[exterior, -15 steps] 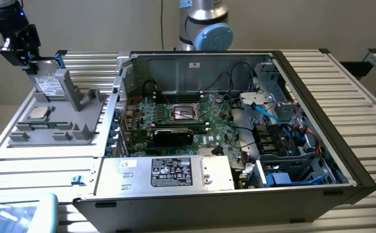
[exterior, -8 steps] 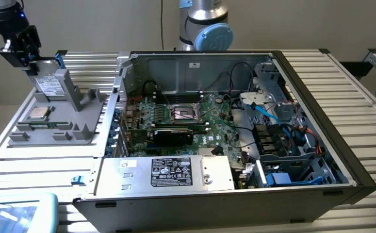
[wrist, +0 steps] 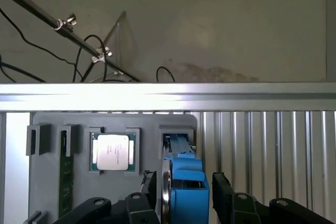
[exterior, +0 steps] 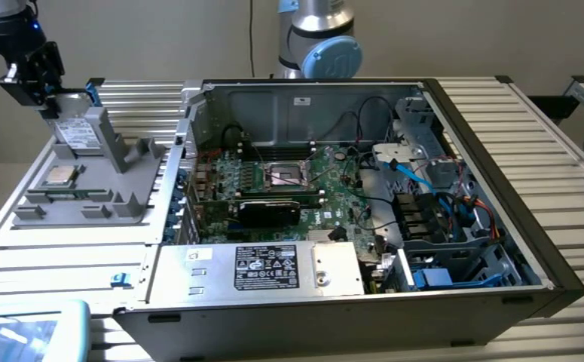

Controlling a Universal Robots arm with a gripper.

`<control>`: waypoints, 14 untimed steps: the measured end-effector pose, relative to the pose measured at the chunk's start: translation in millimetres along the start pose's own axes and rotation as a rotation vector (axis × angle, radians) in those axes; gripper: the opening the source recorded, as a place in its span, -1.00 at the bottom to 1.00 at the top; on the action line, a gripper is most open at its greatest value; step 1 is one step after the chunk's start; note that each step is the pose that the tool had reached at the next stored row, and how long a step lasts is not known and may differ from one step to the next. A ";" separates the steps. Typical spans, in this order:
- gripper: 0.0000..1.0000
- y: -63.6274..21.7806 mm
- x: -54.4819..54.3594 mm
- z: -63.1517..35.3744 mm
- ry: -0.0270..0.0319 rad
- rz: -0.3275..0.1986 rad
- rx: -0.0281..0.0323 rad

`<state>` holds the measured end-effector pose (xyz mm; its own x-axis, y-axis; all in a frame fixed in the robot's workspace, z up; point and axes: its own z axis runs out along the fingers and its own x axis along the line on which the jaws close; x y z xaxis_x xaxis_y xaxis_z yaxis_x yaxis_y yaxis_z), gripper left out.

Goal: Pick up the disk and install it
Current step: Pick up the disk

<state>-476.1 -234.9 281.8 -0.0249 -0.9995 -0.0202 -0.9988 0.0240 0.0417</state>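
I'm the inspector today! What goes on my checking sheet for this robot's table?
Surface: slatted metal table, carrying an open computer case and a grey holder block.
Job's things: the disk, in its blue frame, stands on edge in the holder block, not yet in the case.
Clutter: a square silver chip sits in the holder block.
Grippers: the claw is open, one finger on either side of the disk's blue frame, with gaps showing.
Cables: a blue cable and black wires inside the case.
Surroundings: plain wall; the arm's base behind the case.
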 end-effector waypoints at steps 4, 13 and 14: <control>0.09 0.0 0.0 0.3 0.0000 0.005 0.0001; -0.22 0.0 -0.1 0.8 0.0002 0.005 0.0001; -0.22 0.0 -0.1 0.8 0.0003 0.005 0.0001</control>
<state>-476.1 -234.8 281.0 -0.0301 -0.9994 -0.0197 -0.9987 0.0293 0.0417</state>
